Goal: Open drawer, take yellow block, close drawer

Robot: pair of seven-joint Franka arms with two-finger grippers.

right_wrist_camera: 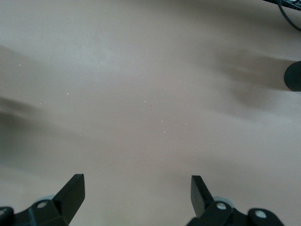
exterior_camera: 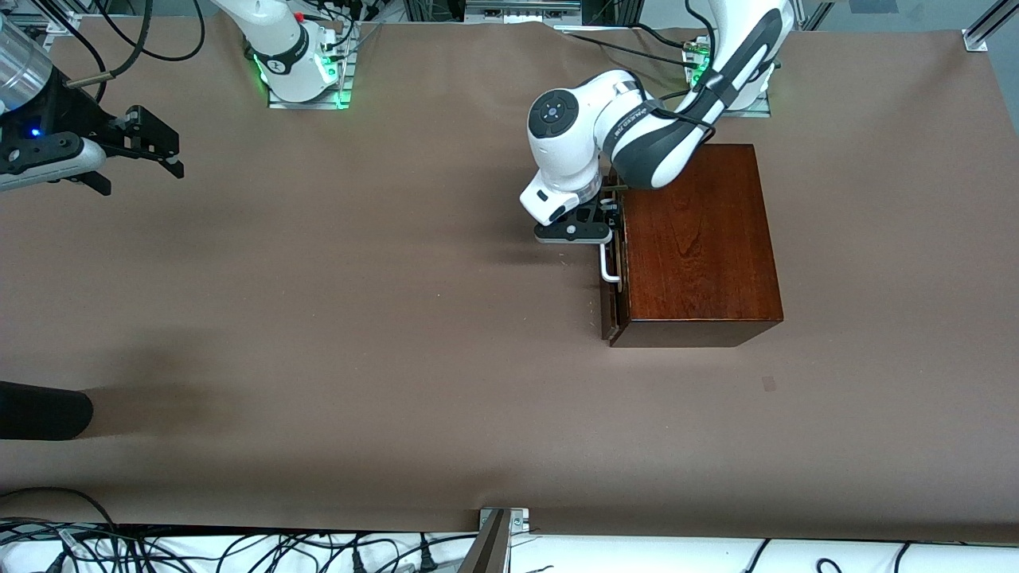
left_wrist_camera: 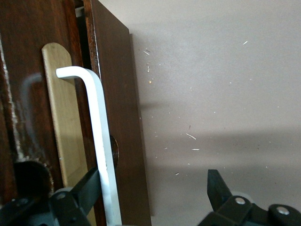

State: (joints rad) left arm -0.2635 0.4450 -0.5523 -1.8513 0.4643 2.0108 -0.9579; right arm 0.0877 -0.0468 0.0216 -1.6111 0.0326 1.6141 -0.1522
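Handle (left_wrist_camera: 96,136): white bar on the drawer (left_wrist_camera: 120,141) front, long axis along that front, caught between the spread fingers (left_wrist_camera: 87,188) of the left gripper (left_wrist_camera: 153,190), not yet clamped. Drawer barely ajar in the box (exterior_camera: 696,239). Block: not seen. Right gripper (right_wrist_camera: 136,193): fingers apart, waiting over bare table (exterior_camera: 358,318).

Even bright light, soft shadows on table (exterior_camera: 398,318) (mild wrist blur)

Left hand (left_wrist_camera: 150,188) spread low; right hand (exterior_camera: 155,147) spread, waiting aloft.
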